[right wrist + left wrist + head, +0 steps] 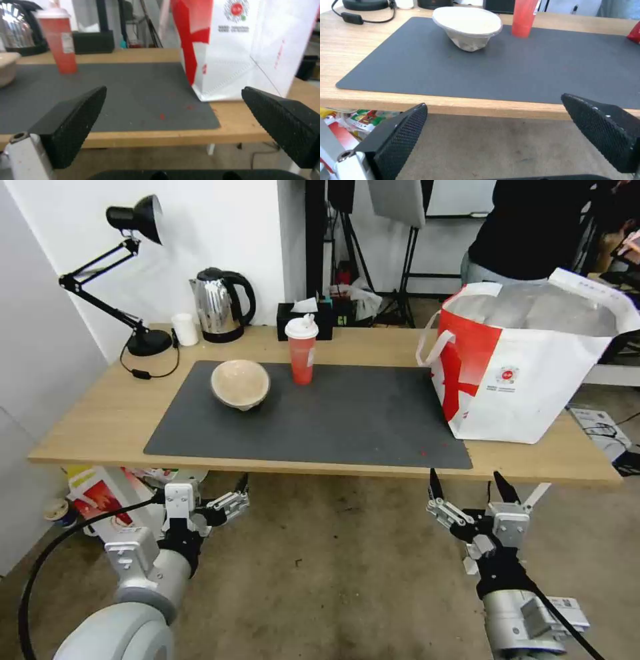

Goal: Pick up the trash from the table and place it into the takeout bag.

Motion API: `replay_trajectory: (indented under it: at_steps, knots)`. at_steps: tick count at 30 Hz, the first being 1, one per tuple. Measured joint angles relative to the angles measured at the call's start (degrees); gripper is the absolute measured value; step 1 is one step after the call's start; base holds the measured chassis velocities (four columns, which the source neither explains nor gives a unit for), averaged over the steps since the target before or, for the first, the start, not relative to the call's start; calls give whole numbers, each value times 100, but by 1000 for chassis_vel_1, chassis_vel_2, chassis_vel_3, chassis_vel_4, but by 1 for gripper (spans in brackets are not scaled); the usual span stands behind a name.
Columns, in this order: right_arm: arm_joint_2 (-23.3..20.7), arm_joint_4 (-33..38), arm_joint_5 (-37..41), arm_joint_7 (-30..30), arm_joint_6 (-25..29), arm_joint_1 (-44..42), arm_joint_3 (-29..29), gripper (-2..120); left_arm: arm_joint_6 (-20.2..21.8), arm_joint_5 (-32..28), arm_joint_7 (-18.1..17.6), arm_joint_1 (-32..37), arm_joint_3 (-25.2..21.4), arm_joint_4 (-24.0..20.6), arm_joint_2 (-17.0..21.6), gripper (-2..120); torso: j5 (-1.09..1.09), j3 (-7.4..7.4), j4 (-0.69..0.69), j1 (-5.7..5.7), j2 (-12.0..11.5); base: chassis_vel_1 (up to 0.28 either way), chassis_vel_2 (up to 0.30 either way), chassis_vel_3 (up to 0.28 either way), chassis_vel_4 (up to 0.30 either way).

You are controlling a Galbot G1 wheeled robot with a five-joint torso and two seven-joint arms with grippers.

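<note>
While both arms are held in front of the near edge of the table (100, 427), the left gripper (230, 500) sits in front of the near-left stretch with its fingers spread and nothing between them, and the right gripper (475, 488) sits in front of the near-right stretch, fingers likewise apart and empty. Both point forward toward the table without touching it. In the left wrist view the two black textured pads (400, 132) stand wide apart in front of the wooden edge; the right wrist view shows the same gap between its pads (71, 122).

On the tabletop lies the dark grey mat (333, 427), with a few small red specks near its near-right corner. Toward the mat's far-left part the tan bowl (241, 383) stands upright on its base, its opening facing up. Just beside it, at the mat's far edge, the red cup (302, 355) with a white lid stands upright, apart from the bowl. At the table's right end the takeout bag (533, 380) stands upright and open, silvery lining showing, its base overlapping the mat's right edge.

Along the far edge stand a black tissue box (293, 317), a steel kettle (217, 303), a small white cup (185, 329) and a black desk lamp (133, 273).
</note>
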Motion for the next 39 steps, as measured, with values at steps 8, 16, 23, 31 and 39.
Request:
replay_trajectory:
  at_steps: [8,16,23,31,39]
  knots:
    - [33,-48,127,128,-72,-10,-14,100,-8,-1,1,0,5,0,-2,100,1,0,1,0,0,0,0,0,0]
    - [39,-91,177,159,-91,2,-24,100,-22,-1,2,9,6,0,-3,100,0,0,1,0,0,0,0,0,0]
    - [28,-115,180,88,-113,8,-88,100,-26,0,4,11,14,0,-22,100,0,0,1,1,0,0,0,0,0]
    - [-7,-133,108,-32,-125,29,-94,100,-26,1,6,8,13,0,-22,100,0,0,1,0,0,0,0,0,0]
    - [-28,-278,76,-167,-129,127,-168,100,-26,1,6,20,8,0,-15,100,0,0,0,0,0,0,0,0,0]
